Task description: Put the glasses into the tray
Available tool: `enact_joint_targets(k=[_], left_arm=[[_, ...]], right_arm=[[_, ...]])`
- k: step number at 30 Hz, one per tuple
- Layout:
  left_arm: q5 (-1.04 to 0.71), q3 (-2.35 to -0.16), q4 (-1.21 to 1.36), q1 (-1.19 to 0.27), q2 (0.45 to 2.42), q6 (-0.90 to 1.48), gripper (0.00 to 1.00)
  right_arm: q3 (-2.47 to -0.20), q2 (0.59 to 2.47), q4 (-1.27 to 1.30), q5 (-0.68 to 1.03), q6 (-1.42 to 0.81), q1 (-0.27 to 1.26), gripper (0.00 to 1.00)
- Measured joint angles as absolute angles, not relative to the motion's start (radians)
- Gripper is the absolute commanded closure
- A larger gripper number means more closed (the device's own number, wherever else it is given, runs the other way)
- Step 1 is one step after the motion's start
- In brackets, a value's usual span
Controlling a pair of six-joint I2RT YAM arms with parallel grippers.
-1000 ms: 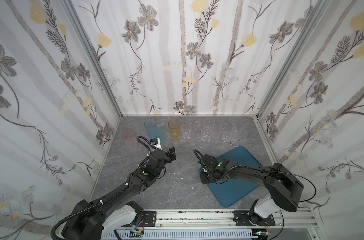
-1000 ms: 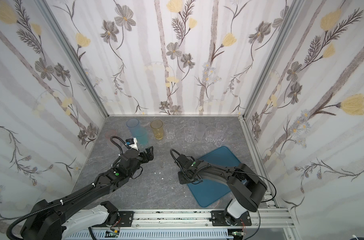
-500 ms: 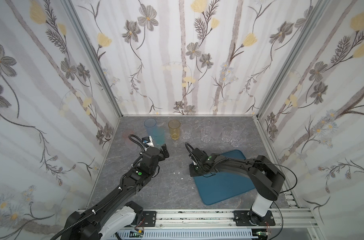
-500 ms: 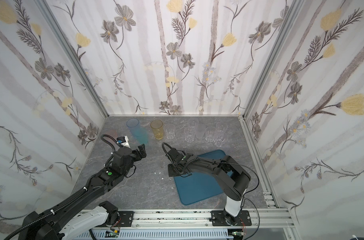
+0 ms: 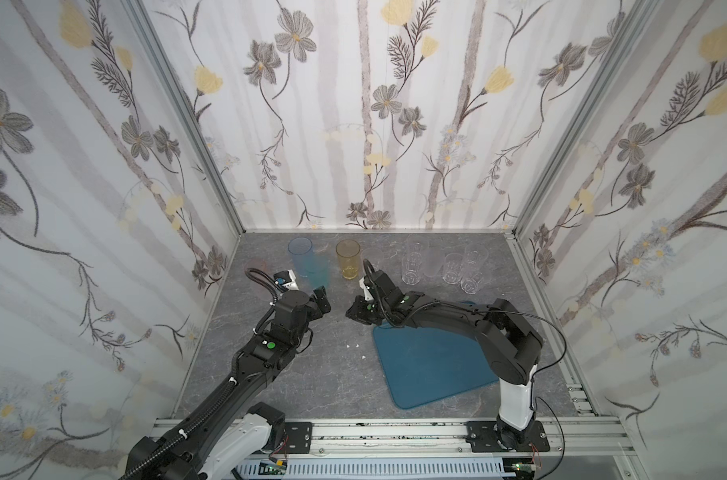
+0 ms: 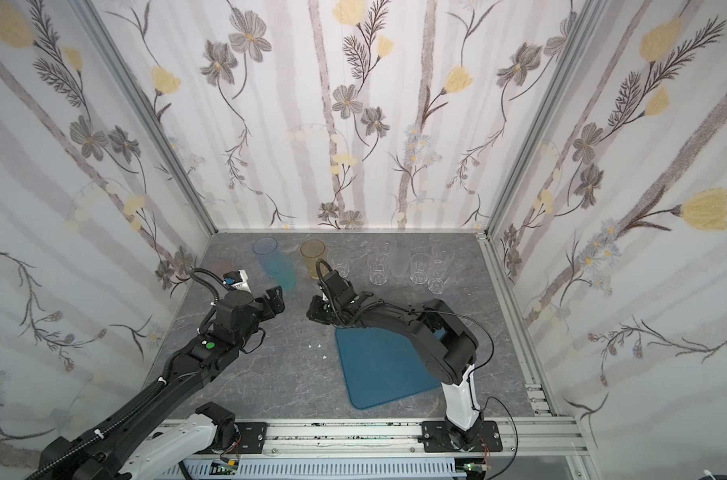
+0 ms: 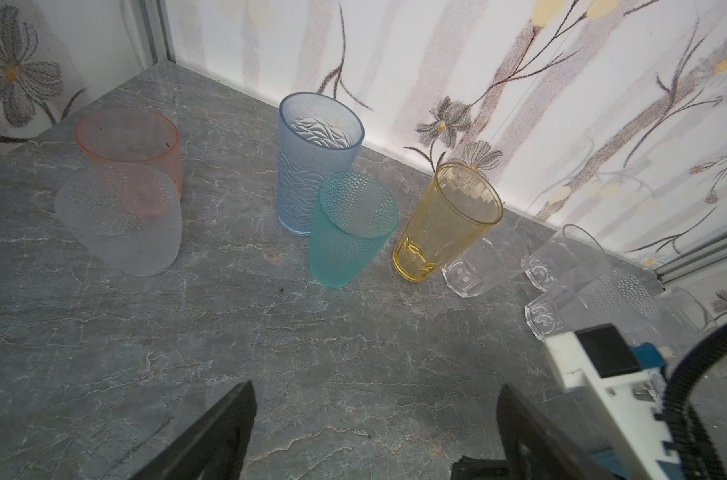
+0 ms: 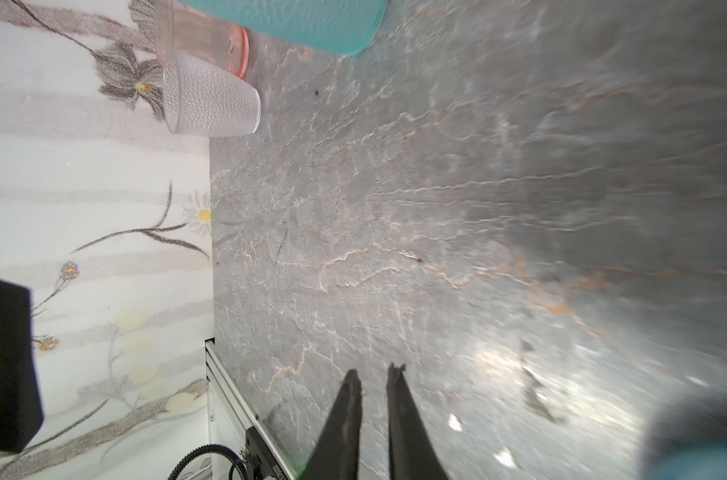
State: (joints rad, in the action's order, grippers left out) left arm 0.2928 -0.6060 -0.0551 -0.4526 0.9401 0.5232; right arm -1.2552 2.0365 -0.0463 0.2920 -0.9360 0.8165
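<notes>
Taking the back wall as 12 o'clock in both top views, the tray [image 5: 428, 365] lay flat on the grey table [image 5: 324, 382] at about 4 o'clock. Its blue floor was bare, with no glass standing on it. All the glasses that I could see stood upright on the table in a loose row along the 12 o'clock edge. From 11 o'clock toward 1 o'clock there were a pink glass [image 7: 131, 141] with a frosted glass [image 7: 120, 220] just in front of it, then a light blue glass [image 7: 318, 158], a teal glass [image 7: 349, 232], a yellow glass [image 7: 444, 220], and a group of clear glasses [image 5: 451, 268] with another frosted one among them. The left gripper [image 7: 374, 436] hovered near the table centre, pointing toward 12 o'clock at the coloured glasses. Its jaws were spread wide and nothing was between them. The right gripper [image 8: 372, 415] was also near the centre, just past the 11 o'clock corner of the tray and pointing toward 9 o'clock. Its jaws were almost together with only a narrow gap, and they held nothing. I judged that the task was at its very beginning: no glass was in the tray and none was picked up. Every glass was left to be carried over, and the teal one was probably the nearest for the left gripper.
</notes>
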Motion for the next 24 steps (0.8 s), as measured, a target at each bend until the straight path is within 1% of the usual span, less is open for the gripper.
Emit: enact_joint_targets(k=[3,5,8,10,12,15,17,19,24], left_arm=[[0.3,-0.606,-0.057,-0.516,0.987,0.547,0.11],[0.31,-0.611,-0.059,-0.577,1.037,0.57,0.11],[0.329,-0.629,-0.06,-0.697,1.126,0.619,0.11],[0.331,-0.647,-0.056,-0.791,1.195,0.654,0.1],[0.324,-0.66,-0.045,-0.868,1.265,0.686,0.1],[0.284,-0.66,-0.013,-0.934,1.34,0.728,0.1],[0.253,-0.653,0.004,-0.959,1.363,0.754,0.1],[0.23,-0.643,0.029,-0.977,1.374,0.783,0.1],[0.186,-0.622,0.081,-0.99,1.412,0.834,0.09]], right_arm=[[-1.134,1.9,-0.065,0.28,-0.864,0.715,0.72],[-1.045,1.805,-0.122,0.252,-0.804,0.645,0.69],[-0.926,1.657,-0.207,0.229,-0.721,0.522,0.62],[-0.868,1.561,-0.246,0.185,-0.684,0.414,0.53],[-0.821,1.489,-0.272,0.146,-0.652,0.296,0.4],[-0.767,1.443,-0.294,0.139,-0.617,0.142,0.29],[-0.726,1.439,-0.289,0.11,-0.608,0.065,0.24],[-0.696,1.445,-0.294,0.113,-0.597,0.007,0.21],[-0.664,1.484,-0.252,0.117,-0.593,-0.141,0.19]])
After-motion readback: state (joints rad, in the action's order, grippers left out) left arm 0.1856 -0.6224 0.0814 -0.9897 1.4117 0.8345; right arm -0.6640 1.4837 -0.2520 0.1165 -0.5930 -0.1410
